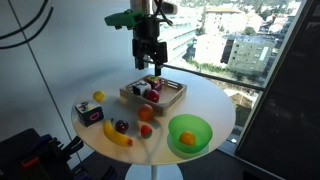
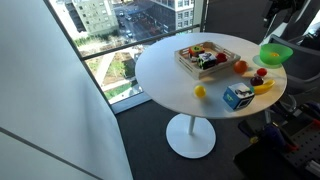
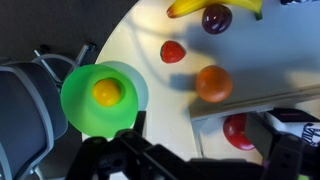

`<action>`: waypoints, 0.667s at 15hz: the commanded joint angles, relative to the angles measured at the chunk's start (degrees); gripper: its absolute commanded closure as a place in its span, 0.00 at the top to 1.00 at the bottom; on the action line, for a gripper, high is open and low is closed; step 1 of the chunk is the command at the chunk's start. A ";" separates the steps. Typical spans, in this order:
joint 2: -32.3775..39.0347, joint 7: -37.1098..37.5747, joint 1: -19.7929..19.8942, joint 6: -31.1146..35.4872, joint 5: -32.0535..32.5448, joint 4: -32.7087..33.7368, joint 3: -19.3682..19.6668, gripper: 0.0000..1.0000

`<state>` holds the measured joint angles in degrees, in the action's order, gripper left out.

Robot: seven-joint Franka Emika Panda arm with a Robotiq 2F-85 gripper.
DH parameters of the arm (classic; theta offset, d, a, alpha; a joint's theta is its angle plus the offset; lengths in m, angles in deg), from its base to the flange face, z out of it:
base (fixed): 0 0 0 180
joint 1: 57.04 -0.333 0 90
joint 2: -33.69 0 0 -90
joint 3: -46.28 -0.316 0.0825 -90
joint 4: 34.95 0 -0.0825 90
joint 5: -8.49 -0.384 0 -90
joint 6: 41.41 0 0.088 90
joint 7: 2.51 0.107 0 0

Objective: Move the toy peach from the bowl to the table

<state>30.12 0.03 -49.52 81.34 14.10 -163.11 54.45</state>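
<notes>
The round white table [image 1: 205, 105] is seen in both exterior views, with a wooden tray [image 1: 152, 93] set toward its window-side edge and the green bowl [image 1: 189, 133] placed close to another edge, well apart from the tray. The gripper [image 1: 151, 66] is held in the air above the table beside the tray, its jaws spread wide with nothing gripped. The peach [image 3: 107, 92] is seen lying inside the bowl, near its middle, while a red fruit [image 1: 146, 113] is left on the tabletop between bowl and tray.

Bowl [image 3: 80, 116] glossy grn plastic; tray [image 1: 170, 97] wood; table [image 1: 205, 106] smooth wht.
</notes>
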 commanded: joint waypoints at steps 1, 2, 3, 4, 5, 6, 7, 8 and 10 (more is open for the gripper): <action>0.27 -0.04 0.19 -0.14 -0.02 0.31 -0.11 1.00; 0.44 -0.04 0.19 -0.14 -0.02 0.46 -0.10 1.00; 0.50 -0.04 0.19 -0.14 -0.02 0.53 -0.10 1.00; 0.51 -0.04 0.19 -0.14 -0.02 0.58 -0.10 1.00; 0.51 -0.05 0.19 -0.14 -0.02 0.60 -0.10 1.00; 0.51 -0.05 0.19 -0.14 -0.02 0.61 -0.10 1.00; 0.51 -0.05 0.19 -0.14 -0.02 0.61 -0.10 1.00; 0.51 -0.05 0.19 -0.14 -0.02 0.61 -0.10 1.00; 0.69 -0.04 0.27 -0.47 0.02 0.82 -0.01 1.00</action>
<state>30.63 0.02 -49.53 81.34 14.10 -162.64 54.53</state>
